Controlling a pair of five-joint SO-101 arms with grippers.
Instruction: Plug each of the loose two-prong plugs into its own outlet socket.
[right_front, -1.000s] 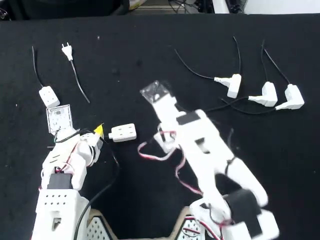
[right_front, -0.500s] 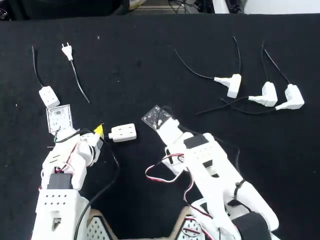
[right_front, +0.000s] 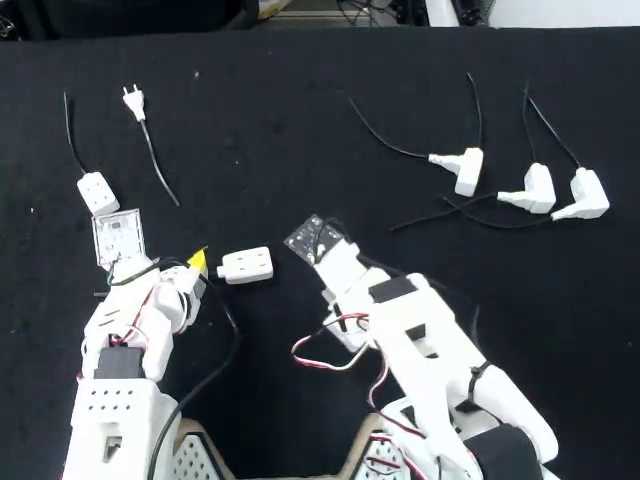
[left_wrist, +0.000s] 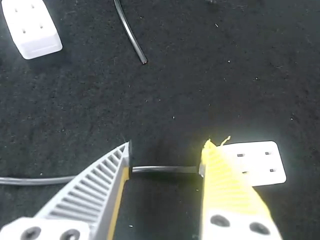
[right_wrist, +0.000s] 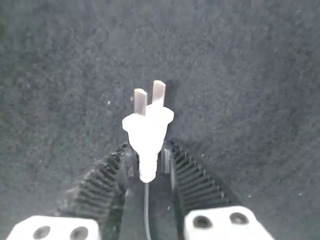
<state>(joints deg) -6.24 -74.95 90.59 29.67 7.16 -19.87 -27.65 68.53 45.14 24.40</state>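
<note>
Gripping a white two-prong plug (right_wrist: 147, 122) by its neck, the right gripper (right_wrist: 148, 152) is holding its fingers nearly closed around it, prongs pointing outward. From above, this gripper (right_front: 315, 238) is hovering near the middle of the black table (right_front: 300, 100). The left gripper (left_wrist: 167, 147) is standing wide open and holding nothing, with a thin black cord (left_wrist: 165, 170) lying across the gap between its fingers. A white outlet socket (left_wrist: 255, 162) is lying just beside its yellow finger, between the two grippers. Farther left, a second socket (right_front: 98, 192) is resting on the cloth, and a loose plug (right_front: 133, 100) is lying beyond it. Three white angled corded pieces (right_front: 538, 188) are sitting at the far right.
</note>
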